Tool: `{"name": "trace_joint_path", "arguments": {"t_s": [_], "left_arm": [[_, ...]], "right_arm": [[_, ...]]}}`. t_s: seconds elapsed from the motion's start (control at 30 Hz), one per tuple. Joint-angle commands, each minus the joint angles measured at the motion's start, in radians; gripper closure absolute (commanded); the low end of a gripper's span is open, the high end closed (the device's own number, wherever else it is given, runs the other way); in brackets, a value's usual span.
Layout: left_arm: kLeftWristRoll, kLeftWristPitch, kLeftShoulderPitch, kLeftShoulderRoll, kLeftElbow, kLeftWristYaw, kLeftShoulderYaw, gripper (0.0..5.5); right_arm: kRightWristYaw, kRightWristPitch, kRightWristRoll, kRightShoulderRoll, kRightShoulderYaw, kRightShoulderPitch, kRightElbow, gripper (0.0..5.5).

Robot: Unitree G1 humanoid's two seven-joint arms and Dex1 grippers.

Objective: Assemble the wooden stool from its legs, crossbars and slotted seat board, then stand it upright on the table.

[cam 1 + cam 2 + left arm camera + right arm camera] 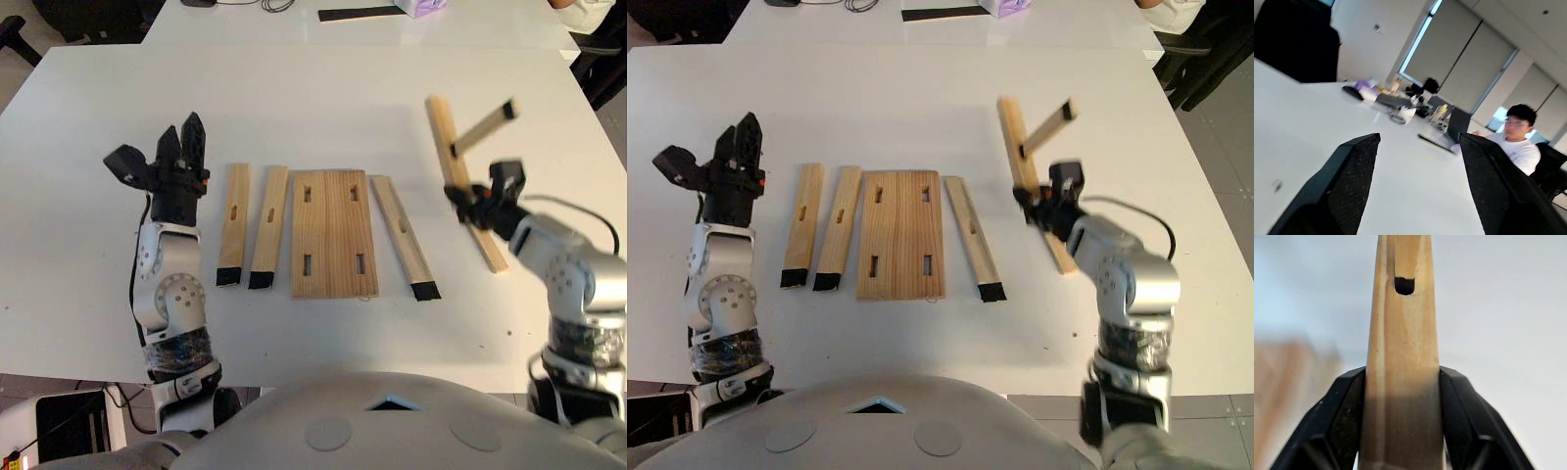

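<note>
We see our right gripper clamped on a wooden leg, its two black fingers pressed against the leg's opposite sides, just below a dark slot. This leg lies aslant at the right side of the white table; whether its ends touch the tabletop we cannot tell. A short crossbar is stuck into the leg's slot and juts out to the right, angled away from us. To the left of the held leg, another leg lies flat, just beside the slotted seat board, which lies flat in the middle of the table. On the board's left two more legs lie side by side, black ends toward us. Farther left, our left gripper stands with its fingers apart, holding nothing, pointing away over the table.
</note>
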Motion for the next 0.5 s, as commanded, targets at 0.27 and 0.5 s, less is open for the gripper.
{"name": "trace_joint_path", "arguments": {"t_s": [0.27,0.5], "left_arm": [[-0.418,0.293,-0.433,0.04,-0.084,-0.099,-0.112,2.51],[-0.661,0.409,-0.423,0.107,-0.191,-0.19,-0.129,2.51]], "right_arm": [[0.481,-0.048,0.449,-0.006,-0.083,-0.478,0.213,3.43],[0.902,-0.041,0.45,-0.237,0.025,-0.586,0.301,3.43]]}}
